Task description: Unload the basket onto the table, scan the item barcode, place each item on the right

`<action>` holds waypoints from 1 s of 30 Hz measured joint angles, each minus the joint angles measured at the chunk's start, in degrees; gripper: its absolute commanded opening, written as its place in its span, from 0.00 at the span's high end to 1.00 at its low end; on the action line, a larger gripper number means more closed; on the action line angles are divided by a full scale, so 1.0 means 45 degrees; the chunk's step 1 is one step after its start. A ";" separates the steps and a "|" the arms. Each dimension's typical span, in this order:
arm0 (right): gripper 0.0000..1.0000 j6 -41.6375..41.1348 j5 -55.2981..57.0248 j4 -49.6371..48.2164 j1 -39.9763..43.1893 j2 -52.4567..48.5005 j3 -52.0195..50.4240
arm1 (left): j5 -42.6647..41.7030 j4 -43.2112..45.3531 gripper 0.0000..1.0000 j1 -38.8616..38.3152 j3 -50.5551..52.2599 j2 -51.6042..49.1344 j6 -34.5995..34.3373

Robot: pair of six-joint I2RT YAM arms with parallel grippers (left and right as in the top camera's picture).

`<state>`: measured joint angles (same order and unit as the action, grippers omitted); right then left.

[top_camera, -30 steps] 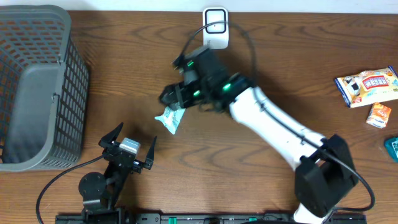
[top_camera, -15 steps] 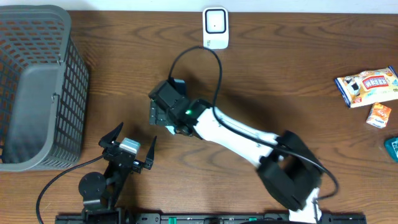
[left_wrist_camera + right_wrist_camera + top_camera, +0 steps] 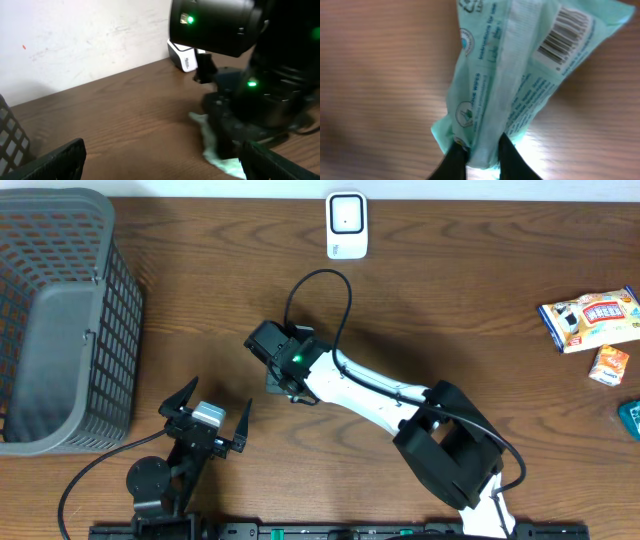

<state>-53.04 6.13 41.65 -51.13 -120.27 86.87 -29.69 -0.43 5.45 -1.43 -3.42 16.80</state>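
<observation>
A mint-green wipes packet (image 3: 515, 75) lies on the wood table, its barcode (image 3: 567, 32) facing up at the far end. My right gripper (image 3: 482, 150) is shut on the packet's near end, one dark finger on each side. From overhead the right wrist (image 3: 285, 360) covers the packet almost wholly. In the left wrist view a pale green corner of the packet (image 3: 220, 157) shows under the right arm. The white scanner (image 3: 346, 225) stands at the table's back edge. My left gripper (image 3: 212, 406) rests open near the front, holding nothing.
A grey mesh basket (image 3: 60, 320) fills the left side. At the far right lie a snack bag (image 3: 590, 318), a small orange box (image 3: 608, 365) and a teal item (image 3: 630, 418) at the edge. The right arm's cable (image 3: 320, 280) loops toward the scanner.
The right arm swung from near the scanner down over the packet, and its open jaws shut on the packet's end. The left arm has not moved.
</observation>
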 measured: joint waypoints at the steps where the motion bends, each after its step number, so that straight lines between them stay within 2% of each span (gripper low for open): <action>1: 0.93 0.0379 0.0311 0.0510 0.0029 0.0058 0.0005 | -0.0005 0.0000 0.02 0.0000 0.0000 0.0000 0.0000; 2: 0.91 0.0724 0.0568 0.0967 0.0068 0.0097 0.0005 | 0.0000 0.0000 0.02 0.0000 0.0000 0.0000 0.0000; 7: 0.43 0.2560 0.1744 0.2234 0.0534 0.0423 -0.0219 | 0.0000 -0.0005 0.02 0.0000 0.0000 0.0000 0.0000; 9: 0.28 0.2929 0.1831 0.2278 0.0704 0.0748 -0.0311 | 0.0000 0.0000 0.02 0.0000 0.0000 0.0000 0.0000; 10: 0.28 0.3152 0.1855 0.2297 0.0792 0.1025 -0.0335 | 0.0000 0.0000 0.02 0.0000 0.0000 0.0000 0.0000; 11: 0.34 0.3249 0.1851 0.2307 0.0845 0.1336 -0.0340 | 0.0000 0.0000 0.02 0.0000 0.0000 0.0000 0.0000; 14: 0.61 0.2939 0.1919 0.2657 0.1015 0.2623 -0.0340 | 0.0000 0.0000 0.02 0.0000 0.0000 0.0000 0.0000; 18: 0.77 0.1690 0.2302 0.3585 0.1336 0.3633 -0.0321 | 0.0000 0.0000 0.02 0.0000 0.0000 0.0000 0.0000; 22: 0.93 0.0165 0.2749 0.3565 0.2011 0.3444 -0.0622 | 0.0000 0.0000 0.02 0.0000 0.0000 0.0000 0.0000; 25: 0.96 -0.0636 0.2817 0.2846 0.2511 0.2662 -0.1171 | 0.0000 0.0000 0.02 0.0000 0.0000 0.0000 0.0000; 30: 0.92 -0.0568 0.2438 0.0393 0.3007 0.1190 -0.1462 | 0.0000 -0.0005 0.02 0.0000 0.0000 0.0000 0.0000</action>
<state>-55.59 17.10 43.42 -37.60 -114.91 80.29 -29.69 -0.45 5.45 -1.43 -3.42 16.80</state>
